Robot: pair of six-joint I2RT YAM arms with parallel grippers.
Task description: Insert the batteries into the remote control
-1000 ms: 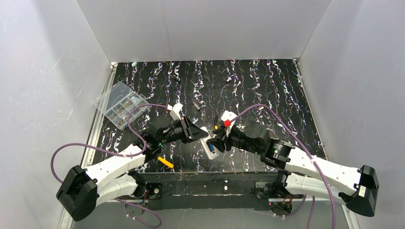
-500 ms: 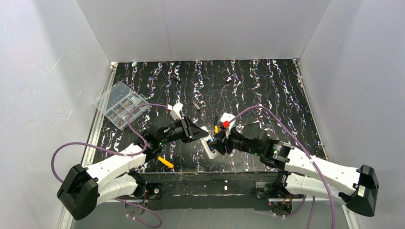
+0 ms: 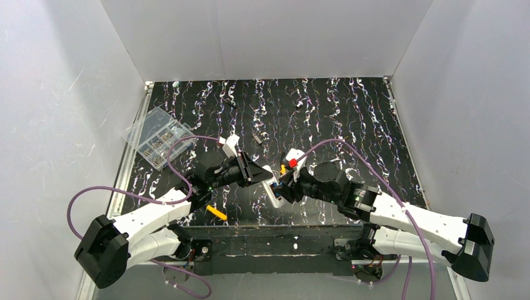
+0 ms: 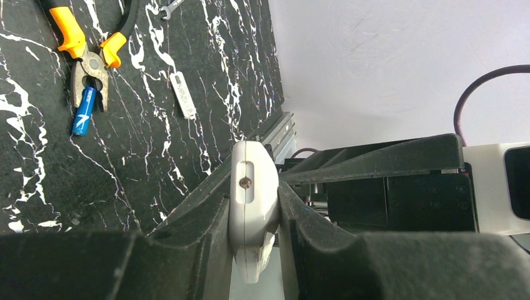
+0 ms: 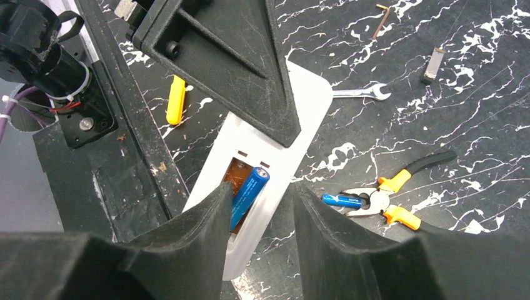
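Change: over the last second I have brought the right arm in closer to the remote control (image 3: 273,194). In the overhead view its wrist now covers most of the blue cell that showed plainly a second ago. The left arm has hardly moved.
Left fingers (image 4: 200,228): clamped on the remote control (image 4: 253,200), one on each broad face, holding it clear of the desk (image 4: 37,187) with the open back turned to the right wrist camera.
Right fingers (image 5: 187,244): parted wide and astride the remote's near end. They have hold of nothing that I can see.
Slanted battery (image 5: 249,192): in the battery recess (image 5: 237,172) but not flat. Its far end rides up on the recess edge and its near end dips toward the brown floor.
Spare battery (image 5: 342,200): on the desk to the right of the remote, lying at the nose of the pliers (image 5: 390,203). The left wrist view also shows it against the pliers' jaws (image 4: 83,111).
Meaning: I judge one cell half placed and not yet seated, so the task is under halfway.
Next: I expect to press the raised end down until it snaps level, then fetch the spare.
Risk: a push off-centre could flick the cell out, or twist the remote in the left grip.
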